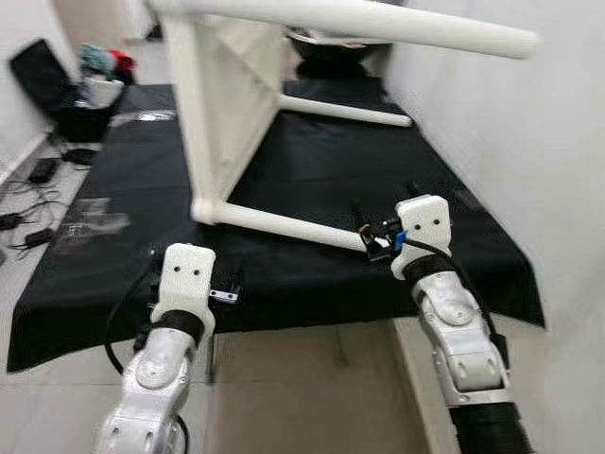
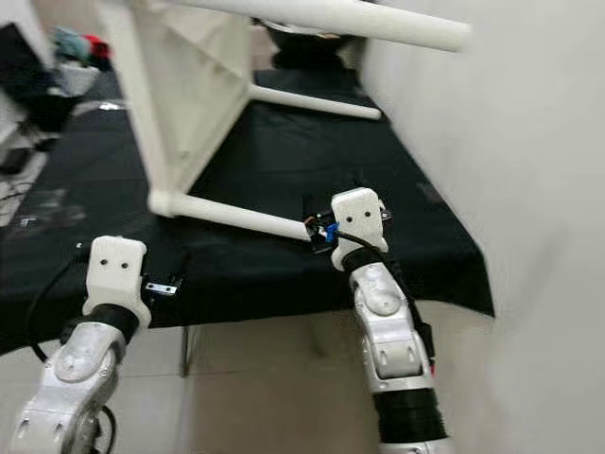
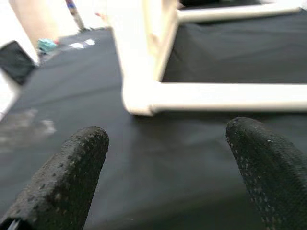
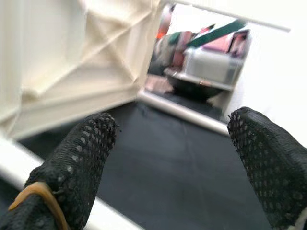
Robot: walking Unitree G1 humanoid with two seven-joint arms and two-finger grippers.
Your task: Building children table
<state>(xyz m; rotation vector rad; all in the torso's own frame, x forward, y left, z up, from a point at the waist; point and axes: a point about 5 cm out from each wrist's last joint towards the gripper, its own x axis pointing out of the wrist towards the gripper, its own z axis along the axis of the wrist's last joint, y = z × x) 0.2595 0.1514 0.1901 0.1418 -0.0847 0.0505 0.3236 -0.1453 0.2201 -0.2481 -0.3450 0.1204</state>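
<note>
A white children's table [image 1: 227, 104] lies on its side on a black cloth [image 1: 312, 161], its round legs pointing toward the wall. One lower leg [image 1: 284, 222] runs along the cloth toward my right gripper [image 4: 172, 124]. That gripper is open at the leg's free end, and the leg passes just under one finger [image 4: 76, 163]. An upper leg [image 1: 378, 24] juts out overhead. My left gripper [image 3: 165, 139] is open and empty above the cloth's front edge, facing the table's lower corner [image 3: 139, 98].
A white wall [image 1: 529, 142] stands close on the right. Bags and clutter [image 1: 90, 85] and cables [image 1: 28, 218] lie on the floor at the left. Clear plastic wrappers [image 1: 95, 218] rest on the cloth. Tiled floor [image 1: 302, 378] lies in front.
</note>
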